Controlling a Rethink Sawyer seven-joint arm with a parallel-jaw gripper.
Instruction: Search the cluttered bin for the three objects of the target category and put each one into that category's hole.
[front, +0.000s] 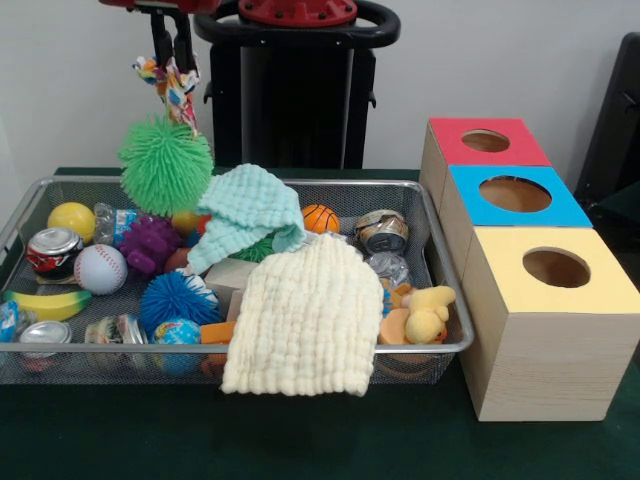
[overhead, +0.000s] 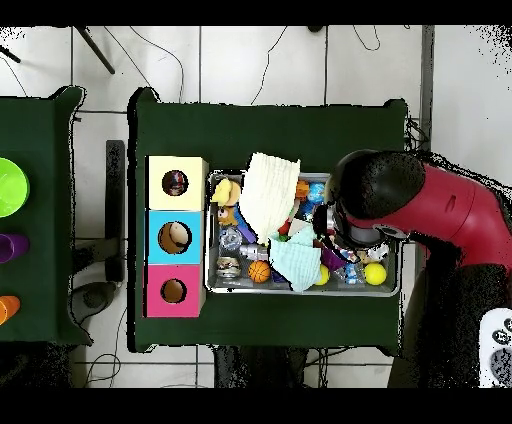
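My gripper (front: 172, 62) hangs above the far left corner of the wire mesh bin (front: 60, 183). It is shut on a small ruffled fabric piece (front: 176, 88), white with coloured print, held above the bin. A green spiky ball (front: 165, 165) sits right under the fabric; I cannot tell whether they touch. The other two printed fabric pieces are hidden. The yellow-topped box with its round hole (front: 556, 268) stands nearest the camera, right of the bin. In the overhead view the arm (overhead: 420, 205) covers the gripper and the bin's right part (overhead: 300, 291); the yellow box's hole (overhead: 175, 183) lies left of the bin.
A mint-green waffle cloth (front: 245, 215) and a cream waffle cloth (front: 305, 315) lie over the bin's middle, the cream one draped over the front rim. Balls, cans, a banana and a plush duck (front: 425, 312) fill the bin. The blue-topped (front: 515, 193) and red-topped (front: 486, 141) boxes stand behind the yellow one.
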